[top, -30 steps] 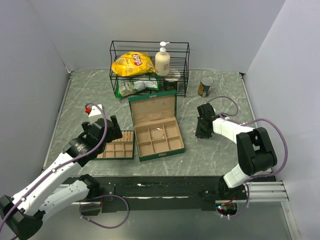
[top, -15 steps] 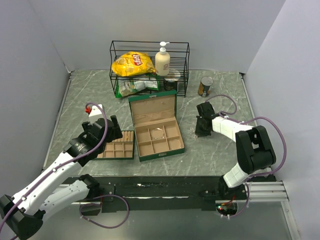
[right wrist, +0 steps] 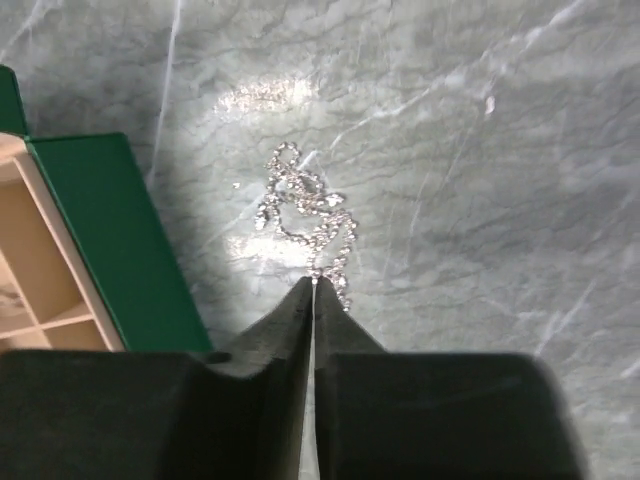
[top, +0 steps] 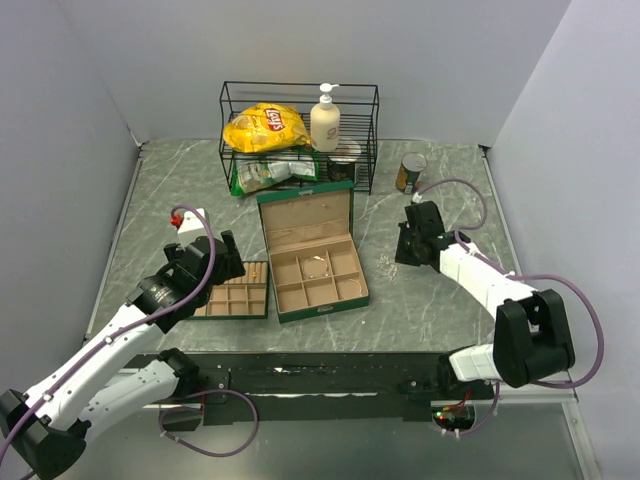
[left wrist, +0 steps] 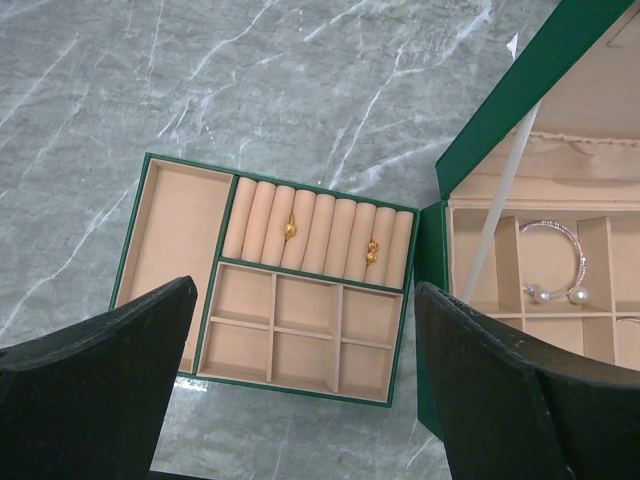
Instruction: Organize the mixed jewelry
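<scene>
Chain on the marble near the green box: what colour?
Silvery; the thin beaded metal chain shows best in the right wrist view.

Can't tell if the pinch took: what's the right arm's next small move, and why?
Probably open the right gripper and lower it to the chain: its jaws are shut above the thin silvery bead chain, all of it heaped on the grey marbled tabletop.
</scene>
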Tool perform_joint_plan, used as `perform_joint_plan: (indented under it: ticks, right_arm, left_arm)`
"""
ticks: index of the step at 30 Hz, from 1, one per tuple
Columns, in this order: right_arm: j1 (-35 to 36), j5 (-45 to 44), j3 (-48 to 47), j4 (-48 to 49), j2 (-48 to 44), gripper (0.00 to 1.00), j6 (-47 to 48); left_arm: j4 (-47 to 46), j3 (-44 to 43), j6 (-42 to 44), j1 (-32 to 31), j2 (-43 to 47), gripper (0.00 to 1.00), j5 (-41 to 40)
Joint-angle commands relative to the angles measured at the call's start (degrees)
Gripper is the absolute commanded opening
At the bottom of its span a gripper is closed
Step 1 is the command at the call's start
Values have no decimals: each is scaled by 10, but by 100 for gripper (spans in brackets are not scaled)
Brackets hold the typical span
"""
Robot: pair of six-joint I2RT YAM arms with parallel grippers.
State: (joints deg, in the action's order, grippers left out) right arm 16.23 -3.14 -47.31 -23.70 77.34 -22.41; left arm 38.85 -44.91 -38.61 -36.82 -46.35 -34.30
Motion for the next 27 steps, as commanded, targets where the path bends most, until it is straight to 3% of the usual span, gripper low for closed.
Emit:
perform_joint_plan:
  ticks: [1,3,6,15,27]
  right_arm:
    - [-1,-6,-16,-26,23,38,4]
    - [-1,-7,-22,-27,53,48,2]
    - [11,-14,-24,-23,76,55,5]
    - [76,-99,-84,-77,148,52,-12]
    - [86,-101,-77,-85,179,50,-40]
  left_arm:
    - [-9,-14,4,3,8,96,2]
    - [-8,-15,4,3,8,96,2]
    - [-7,-15,3,3,8,96,1]
    - [-6,-15,3,3,6,96,1]
    - [-8,-15,4,2,8,96,1]
